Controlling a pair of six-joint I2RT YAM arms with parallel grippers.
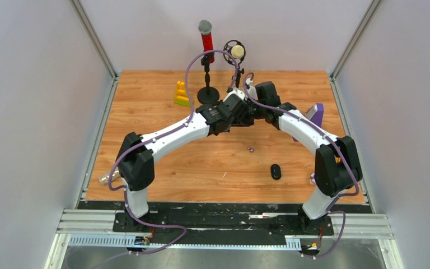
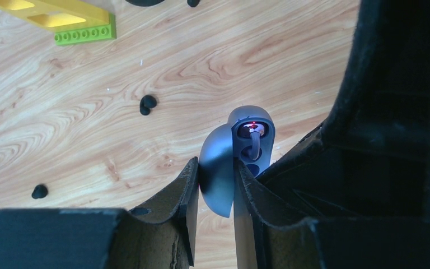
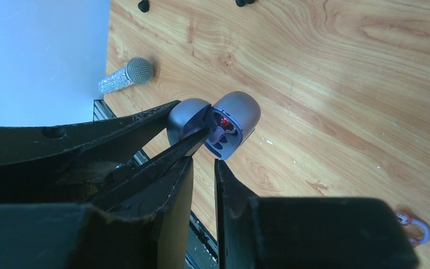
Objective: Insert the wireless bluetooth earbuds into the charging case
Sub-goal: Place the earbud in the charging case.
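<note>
Wireless bluetooth earbuds (image 2: 147,104) are tiny, light, smooth and rounded, so I judge them slippery and quick to roll or flick out of a pinch; each is best taken across its widest part with gentle pressure and with its stem lined up with the socket; they are hard-shelled, not soft, but hard squeezing would likely shoot one away. Two black ones lie apart on the wood below the wrists, the second (image 2: 39,191) nearer the left wrist camera; a loose purple earbud (image 1: 251,149) lies mid-table, just near of the two wrists.

The charging case (image 2: 252,143) is held in the air above the far middle of the table, open, its lid (image 2: 217,179) swung back; the left gripper (image 2: 215,168) is clamped on that lid, which looks a thin, smooth hold that could slip or strain the hinge. One socket holds what looks like a purple bud (image 2: 252,130) with a red light glowing beside it; the other socket (image 2: 252,168) looks empty.

The right gripper (image 3: 204,165) sits just right of the case, its fingers only a slit apart with nothing between them.

A black oval object (image 1: 276,171) rests near and right; whether it is a second case I cannot tell.
</note>
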